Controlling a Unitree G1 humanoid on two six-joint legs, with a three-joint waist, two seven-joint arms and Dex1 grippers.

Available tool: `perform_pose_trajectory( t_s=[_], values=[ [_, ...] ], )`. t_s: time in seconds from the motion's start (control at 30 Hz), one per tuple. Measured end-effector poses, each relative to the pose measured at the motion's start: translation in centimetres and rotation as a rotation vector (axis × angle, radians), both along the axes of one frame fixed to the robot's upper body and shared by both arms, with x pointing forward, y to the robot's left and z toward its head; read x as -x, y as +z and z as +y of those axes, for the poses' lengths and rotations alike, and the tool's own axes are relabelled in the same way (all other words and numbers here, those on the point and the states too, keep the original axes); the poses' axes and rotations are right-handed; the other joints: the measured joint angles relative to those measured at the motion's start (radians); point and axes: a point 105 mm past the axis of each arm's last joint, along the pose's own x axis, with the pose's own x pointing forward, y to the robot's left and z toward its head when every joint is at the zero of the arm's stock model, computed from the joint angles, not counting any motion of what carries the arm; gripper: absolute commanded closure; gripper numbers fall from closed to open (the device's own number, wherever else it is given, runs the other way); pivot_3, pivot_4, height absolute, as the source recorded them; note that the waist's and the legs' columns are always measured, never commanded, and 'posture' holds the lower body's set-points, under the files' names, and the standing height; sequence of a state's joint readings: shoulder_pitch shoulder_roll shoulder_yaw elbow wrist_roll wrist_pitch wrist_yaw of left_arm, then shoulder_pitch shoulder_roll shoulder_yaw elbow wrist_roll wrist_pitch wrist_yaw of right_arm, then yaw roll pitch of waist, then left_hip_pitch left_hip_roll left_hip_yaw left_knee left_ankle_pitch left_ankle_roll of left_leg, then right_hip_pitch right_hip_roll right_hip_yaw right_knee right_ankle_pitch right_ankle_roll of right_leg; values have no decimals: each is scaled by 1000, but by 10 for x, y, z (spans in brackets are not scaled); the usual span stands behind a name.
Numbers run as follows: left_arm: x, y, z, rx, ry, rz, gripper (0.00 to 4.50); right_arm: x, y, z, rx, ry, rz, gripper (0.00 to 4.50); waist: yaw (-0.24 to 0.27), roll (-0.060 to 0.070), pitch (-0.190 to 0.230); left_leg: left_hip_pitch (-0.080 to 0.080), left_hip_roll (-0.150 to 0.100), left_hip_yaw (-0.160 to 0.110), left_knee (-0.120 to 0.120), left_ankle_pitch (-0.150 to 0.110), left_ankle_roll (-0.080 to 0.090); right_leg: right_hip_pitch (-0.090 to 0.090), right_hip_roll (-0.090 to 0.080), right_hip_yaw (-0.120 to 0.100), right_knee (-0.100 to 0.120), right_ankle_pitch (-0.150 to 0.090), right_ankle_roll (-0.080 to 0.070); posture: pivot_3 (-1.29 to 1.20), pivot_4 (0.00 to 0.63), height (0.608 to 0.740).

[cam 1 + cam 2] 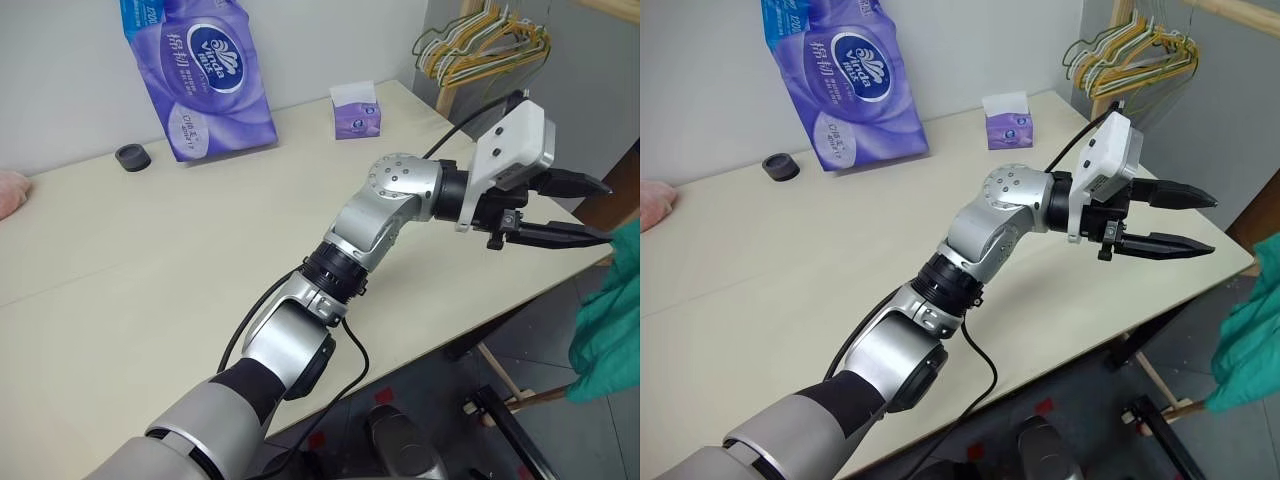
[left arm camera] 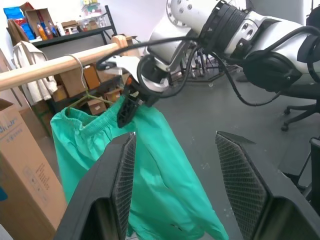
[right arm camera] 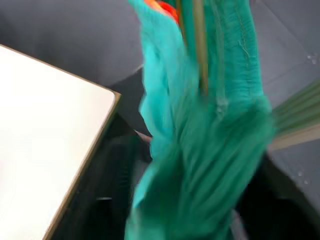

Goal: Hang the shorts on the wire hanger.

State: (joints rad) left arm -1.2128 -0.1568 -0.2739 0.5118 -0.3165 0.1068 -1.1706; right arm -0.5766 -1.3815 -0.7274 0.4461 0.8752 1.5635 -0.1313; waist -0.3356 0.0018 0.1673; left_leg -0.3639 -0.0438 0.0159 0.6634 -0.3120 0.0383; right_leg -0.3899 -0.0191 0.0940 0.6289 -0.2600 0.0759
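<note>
The teal-green shorts (image 2: 150,165) hang by their gathered waistband on the thin wire hanger (image 2: 86,96). The hanger's hook rests over a wooden rod (image 2: 55,65). My right gripper (image 2: 127,107) is at the waistband, just under the rod. In the right wrist view the shorts (image 3: 200,150) are close and blurred, with the hanger wire (image 3: 200,50) running down through the fabric. My left gripper (image 1: 605,210) reaches level across the table's right edge, open and empty. It points at the shorts (image 1: 612,320) and stands apart from them, as the left wrist view shows between the two fingers (image 2: 125,170).
The beige table (image 1: 150,260) carries a purple tissue pack (image 1: 200,70), a small tissue box (image 1: 355,112), a black cap (image 1: 132,157) and a pink cloth (image 1: 10,190). Bunched coloured hangers (image 1: 485,40) hang at the back right. A cardboard box (image 2: 20,170) stands beside the shorts.
</note>
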Motion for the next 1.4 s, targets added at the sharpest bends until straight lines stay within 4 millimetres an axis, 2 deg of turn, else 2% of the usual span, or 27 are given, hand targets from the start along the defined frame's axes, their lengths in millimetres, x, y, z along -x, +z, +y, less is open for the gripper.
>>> perform_pose_trajectory(
  t_s=[0.03, 0.07, 0.3, 0.5, 0.6, 0.73, 0.8, 0.87, 0.9, 0.93, 1.0, 1.03, 1.13, 1.2, 1.3, 1.4],
  values=[
    [0, 0, 0, -1, 1, -6, 1830, 0, 1, 4, 8, 11, -9, 220, 0, 0, 0, 0, 0, 0, 0, 0, 0, 0, 0, 0, 0, 0, 0, -440, 138, 740],
    [0, -1, 0, -3, 0, -9, 1830, -1, 3, 6, 18, 21, -18, 17, 0, 0, 0, 0, 0, 0, 0, 0, 0, 0, 0, 0, 0, 0, 0, -444, 134, 740],
    [1, -3, -1, -13, -6, -15, 1830, 2, 34, 27, 300, 32, -90, 17, -2, 2, -1, 0, 0, 0, 1, 0, 0, -1, 0, 1, 1, 0, 1, -447, 123, 740],
    [0, -5, -1, -28, 3, -42, 1830, 9, 63, 47, 564, -28, -165, 17, -1, 6, -4, 0, 0, 0, 2, 0, 0, -1, 0, 1, 1, 1, 2, -423, 110, 740],
    [-2, -7, 0, -40, 17, -53, 1830, 10, 69, 51, 634, -61, -190, 17, 1, 8, -5, 0, 0, 0, 2, 0, 0, -1, 0, 1, 2, 1, 2, -400, 102, 740],
    [-13, -14, 7, -60, 70, -56, 1830, 4, 81, 59, 781, -70, -256, 17, 2, 13, -8, 0, 0, 1, 3, 0, 0, -1, -1, 2, 3, 1, 2, -388, 98, 740],
    [-24, -21, 15, -74, 131, -40, 1830, -7, 87, 77, 871, -2, -318, 17, -1, 13, -8, 1, 1, 1, 3, 0, 0, -1, -1, 2, 5, 1, 2, -378, 97, 740],
    [-35, -27, 23, -78, 201, -29, 1830, -22, 76, 97, 855, 95, -373, 17, -1, 10, -10, 1, 2, 0, 5, 0, -1, -1, -1, 2, 9, 1, 2, -356, 97, 740],
    [-43, -32, 31, -82, 264, -20, 1830, -35, 59, 112, 802, 174, -398, 17, -4, 4, -14, 2, 3, 0, 7, 0, -1, -2, 0, 3, 13, 1, 2, -341, 95, 740],
    [-55, -39, 45, -89, 347, 0, 1830, -50, 32, 132, 711, 284, -405, 17, -8, 0, -16, 2, 5, -1, 9, 0, -2, -2, 1, 2, 16, 1, 2, -329, 95, 740],
    [-72, -56, 70, -118, 480, 32, 1830, -68, -8, 162, 600, 435, -367, 17, -4, 3, -19, 0, 3, -3, 13, 0, -3, -5, 0, 1, 20, 1, 1, -301, 92, 740],
    [-76, -61, 76, -125, 512, 45, 1830, -70, -15, 166, 586, 455, -358, 17, 0, 4, -19, 0, 3, -3, 14, 0, -3, -5, 0, 1, 21, 1, 1, -286, 89, 740],
    [-96, -85, 126, -137, 765, 136, 1830, -81, -33, 193, 596, 550, -406, 17, 17, 3, -22, -3, 2, -3, 17, 1, -3, -11, -2, 1, 24, 5, -3, -228, 81, 740],
    [-109, -100, 160, -116, 978, 224, 1830, -92, -42, 224, 590, 656, -500, 17, 33, -2, -25, -4, 1, -3, 18, 1, -4, -16, -3, 1, 30, 6, -3, -204, 78, 740],
    [-119, -113, 194, -65, 1219, 308, 1830, -100, -60, 261, 600, 791, -567, 17, 72, -4, -26, -5, 1, -5, 19, 2, -5, -17, -3, -1, 33, 6, -3, -158, 71, 740],
    [-123, -124, 237, -39, 1527, 254, 1830, -107, -80, 292, 522, 916, -622, 17, 125, -13, -35, -4, 2, -8, 18, 3, -7, -17, -3, -4, 34, 7, -5, -99, 62, 740]
  ],
)
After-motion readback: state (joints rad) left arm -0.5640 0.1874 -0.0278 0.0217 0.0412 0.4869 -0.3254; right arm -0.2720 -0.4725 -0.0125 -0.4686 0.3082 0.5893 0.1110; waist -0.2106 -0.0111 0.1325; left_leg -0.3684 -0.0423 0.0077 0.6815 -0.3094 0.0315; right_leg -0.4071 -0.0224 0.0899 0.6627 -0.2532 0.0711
